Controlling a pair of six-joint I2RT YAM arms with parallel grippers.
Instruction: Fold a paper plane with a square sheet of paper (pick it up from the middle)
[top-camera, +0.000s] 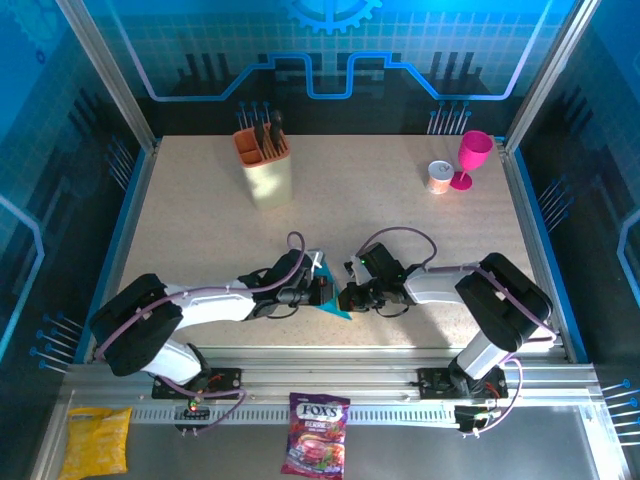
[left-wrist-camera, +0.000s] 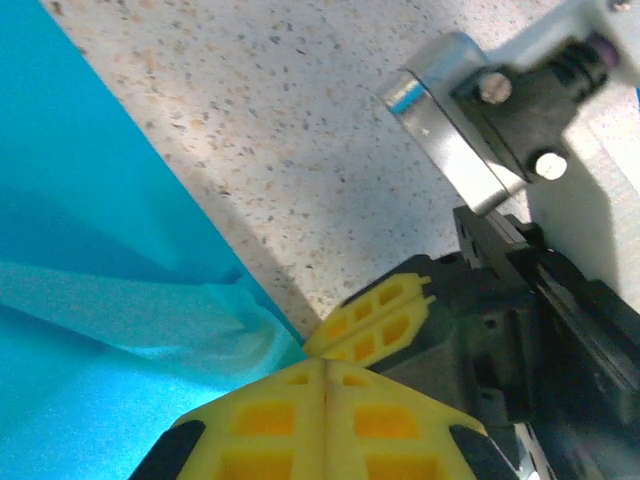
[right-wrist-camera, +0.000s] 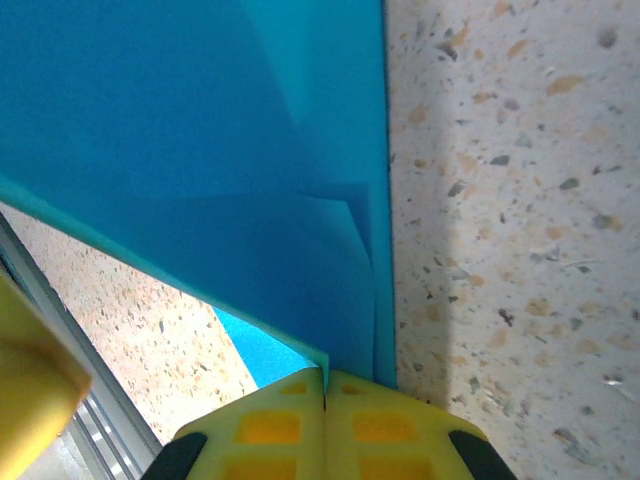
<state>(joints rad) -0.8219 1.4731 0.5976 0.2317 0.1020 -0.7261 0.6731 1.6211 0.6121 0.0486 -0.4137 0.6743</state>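
The cyan-blue sheet of paper (top-camera: 337, 305) is folded into a narrow, layered, pointed paper plane shape and lies between both grippers near the table's front middle. My right gripper (top-camera: 348, 296) is shut on it. In the right wrist view a folded edge of the paper (right-wrist-camera: 250, 150) runs straight into the seam of the gripper (right-wrist-camera: 325, 378). My left gripper (top-camera: 320, 290) is shut. In the left wrist view the paper (left-wrist-camera: 100, 300) touches the tip of the left gripper (left-wrist-camera: 325, 365) from the left, with none showing in the seam. The right gripper's yellow fingertips (left-wrist-camera: 380, 318) meet that same spot.
A beige utensil holder (top-camera: 266, 172) stands at the back left of the speckled table (top-camera: 200, 230). A pink goblet (top-camera: 472, 156) and a small can (top-camera: 438, 177) stand at the back right. A candy bag (top-camera: 316, 435) and a yellow packet (top-camera: 95, 440) lie on the metal ledge in front.
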